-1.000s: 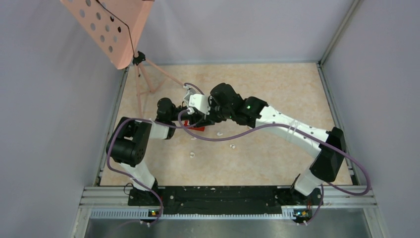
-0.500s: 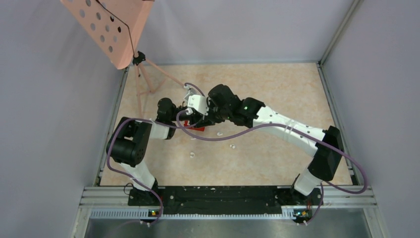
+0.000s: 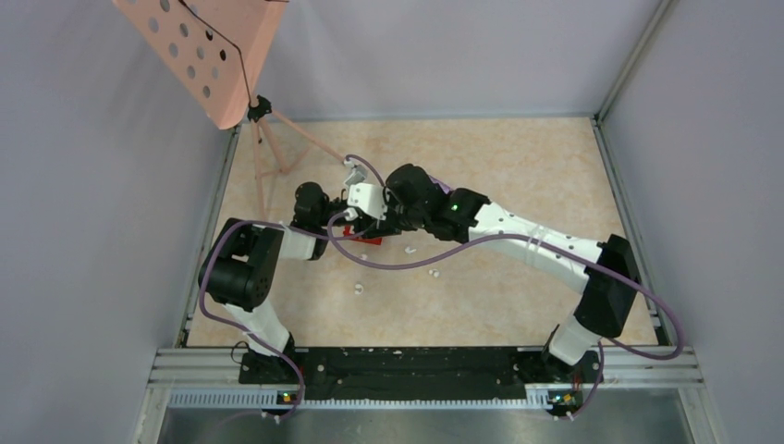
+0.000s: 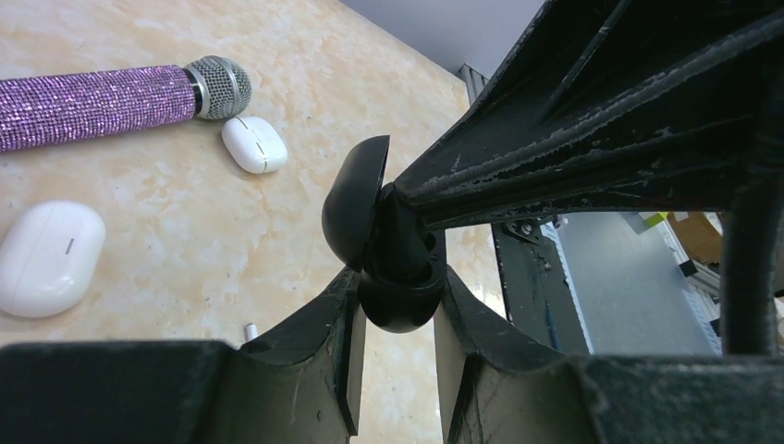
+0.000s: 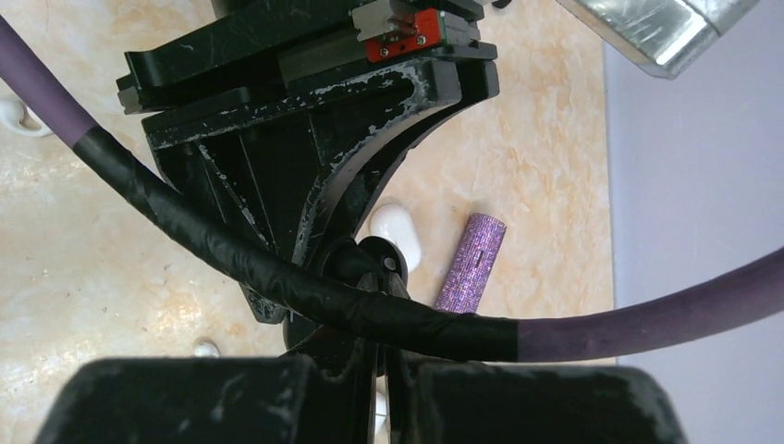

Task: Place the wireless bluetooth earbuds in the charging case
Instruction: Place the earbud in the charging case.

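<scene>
My left gripper (image 4: 396,305) is shut on a small black charging case (image 4: 399,298) whose lid (image 4: 356,199) stands open. My right gripper (image 4: 399,196) comes in from the upper right with its jaws shut and its tips down in the case's mouth. I cannot see whether an earbud sits between those tips. In the right wrist view a purple cable crosses my right gripper (image 5: 381,351), and the case (image 5: 381,264) lies just beyond it. Four white earbuds (image 3: 410,250) (image 3: 433,272) (image 3: 359,289) lie loose on the table near the two grippers.
A purple glitter microphone (image 4: 111,92) lies beyond the case. Two closed white cases (image 4: 48,257) (image 4: 254,144) sit beside it. A pink music stand (image 3: 203,55) rises at the back left on tripod legs (image 3: 277,148). Grey walls enclose the table.
My right arm has shifted a little left and closer to the left gripper. The left arm and the loose earbuds have stayed put.
</scene>
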`<state>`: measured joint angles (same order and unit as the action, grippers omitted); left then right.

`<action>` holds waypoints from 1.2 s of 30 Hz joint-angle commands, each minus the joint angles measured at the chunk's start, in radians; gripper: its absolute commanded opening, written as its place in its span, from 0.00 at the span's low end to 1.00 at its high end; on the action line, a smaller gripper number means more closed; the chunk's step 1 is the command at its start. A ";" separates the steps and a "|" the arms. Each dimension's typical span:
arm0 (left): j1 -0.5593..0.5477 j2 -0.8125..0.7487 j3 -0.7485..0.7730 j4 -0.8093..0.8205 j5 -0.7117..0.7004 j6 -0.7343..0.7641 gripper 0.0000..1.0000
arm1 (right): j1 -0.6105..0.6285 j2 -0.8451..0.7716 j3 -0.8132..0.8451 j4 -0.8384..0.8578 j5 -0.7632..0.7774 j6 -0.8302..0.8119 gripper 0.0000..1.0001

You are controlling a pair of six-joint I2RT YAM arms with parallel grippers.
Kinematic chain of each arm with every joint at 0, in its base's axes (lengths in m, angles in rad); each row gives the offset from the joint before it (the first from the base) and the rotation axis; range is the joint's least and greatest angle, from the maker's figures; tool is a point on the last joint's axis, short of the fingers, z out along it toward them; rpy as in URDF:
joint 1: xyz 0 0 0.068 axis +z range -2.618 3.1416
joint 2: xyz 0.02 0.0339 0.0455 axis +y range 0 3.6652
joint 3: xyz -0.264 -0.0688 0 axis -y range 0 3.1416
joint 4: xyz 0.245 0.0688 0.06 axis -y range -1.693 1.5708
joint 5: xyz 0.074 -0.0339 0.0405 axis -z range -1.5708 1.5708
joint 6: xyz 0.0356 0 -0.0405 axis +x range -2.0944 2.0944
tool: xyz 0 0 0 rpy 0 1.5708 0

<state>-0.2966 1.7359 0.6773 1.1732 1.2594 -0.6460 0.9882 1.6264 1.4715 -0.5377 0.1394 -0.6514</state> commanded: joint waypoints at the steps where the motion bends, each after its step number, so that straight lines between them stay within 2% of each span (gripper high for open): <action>1: -0.007 -0.043 0.028 0.056 -0.005 -0.013 0.00 | 0.023 0.004 -0.016 0.032 -0.009 0.010 0.00; 10: -0.006 -0.042 0.028 0.066 -0.011 -0.017 0.00 | 0.036 0.001 -0.046 0.036 -0.018 0.017 0.00; 16: -0.006 -0.025 0.027 0.035 -0.004 0.023 0.00 | 0.033 -0.018 -0.011 0.009 0.009 0.035 0.00; 17: -0.006 -0.024 0.027 0.015 -0.003 0.042 0.00 | 0.031 -0.030 -0.005 0.002 0.004 0.035 0.02; 21: -0.004 -0.013 0.026 -0.030 -0.004 0.093 0.00 | 0.001 -0.073 0.018 -0.069 -0.059 0.064 0.21; 24: 0.000 0.001 0.036 -0.029 -0.003 0.092 0.00 | -0.024 -0.105 0.022 -0.131 -0.130 0.089 0.30; 28: 0.002 0.016 0.046 -0.017 -0.002 0.077 0.00 | -0.051 -0.149 0.017 -0.198 -0.239 0.109 0.38; 34: 0.002 0.014 0.039 -0.027 0.006 0.090 0.00 | -0.220 -0.207 0.021 -0.237 -0.524 0.130 0.48; 36: 0.001 0.005 0.033 -0.036 0.020 0.114 0.00 | -0.298 -0.213 0.014 -0.226 -0.635 0.122 0.56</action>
<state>-0.2962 1.7458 0.6933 1.1126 1.2568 -0.5762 0.8116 1.4643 1.4418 -0.7544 -0.2470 -0.5446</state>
